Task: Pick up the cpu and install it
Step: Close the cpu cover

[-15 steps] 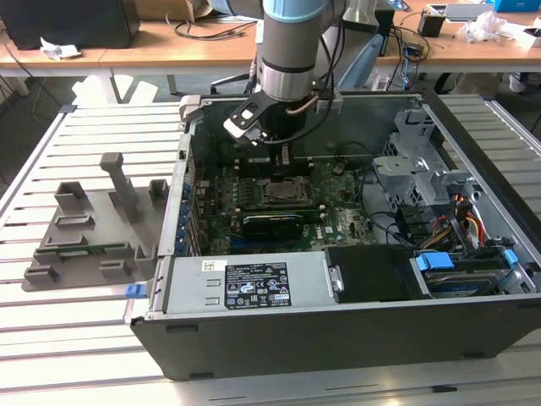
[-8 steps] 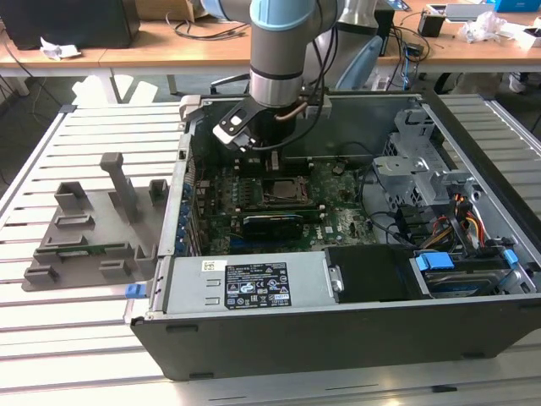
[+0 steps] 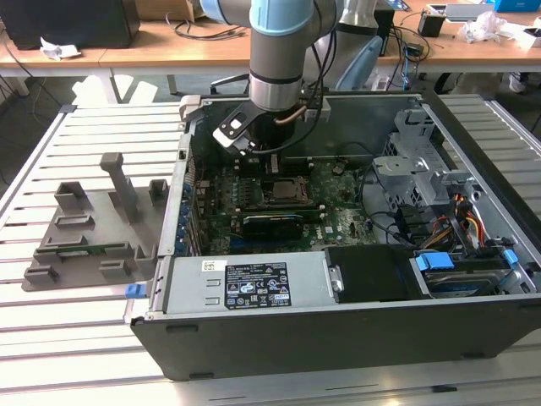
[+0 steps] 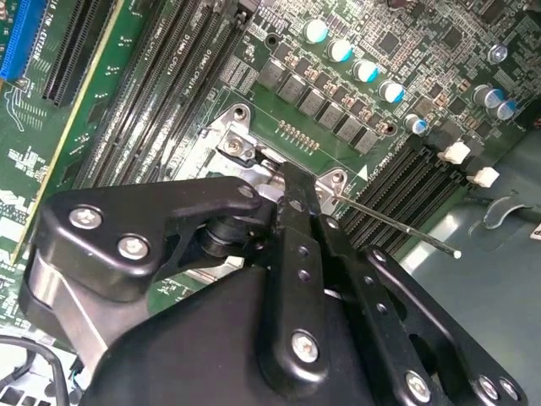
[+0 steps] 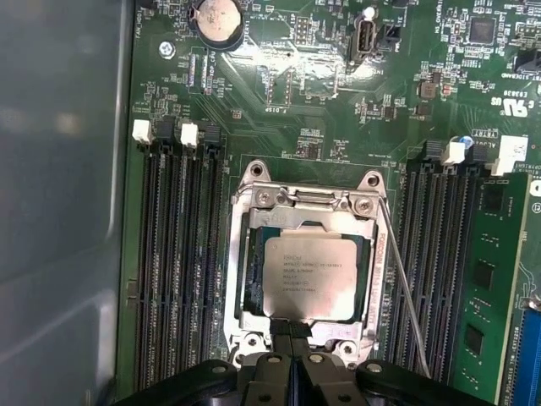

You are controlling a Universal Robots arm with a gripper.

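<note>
Here, the arm (image 3: 283, 51) reaches down into the open case (image 3: 338, 338), which sits on the slatted table (image 3: 84, 135) in the middle of the exterior view. A grey tray (image 3: 93, 228) lies on the table at the exterior view's left, just beside the case. A power supply (image 3: 245, 283) runs along the case's near wall, and a drive cage (image 3: 414, 161) stands toward the exterior view's right. In the first wrist view, rows of black slots (image 5: 177, 271) flank the socket (image 5: 251, 271) on both sides. A green memory stick (image 5: 490, 279) stands beyond one row, and a thin wire lever (image 5: 401, 288) slants alongside the metal frame (image 5: 304, 199).

The cpu (image 5: 308, 275) lies flat inside that frame, silver-grey top plate up with faint print on it, and a dark strip of socket shows along one side. The gripper (image 5: 292, 328) sits at the frame's edge, just beside the cpu. Its fingers (image 5: 279, 338) are pressed together with nothing between them.

In the second wrist view the gripper's black body covers most of the socket. Whether the fingertips touch the frame cannot be told. In the exterior view the fingers show below the wrist.
</note>
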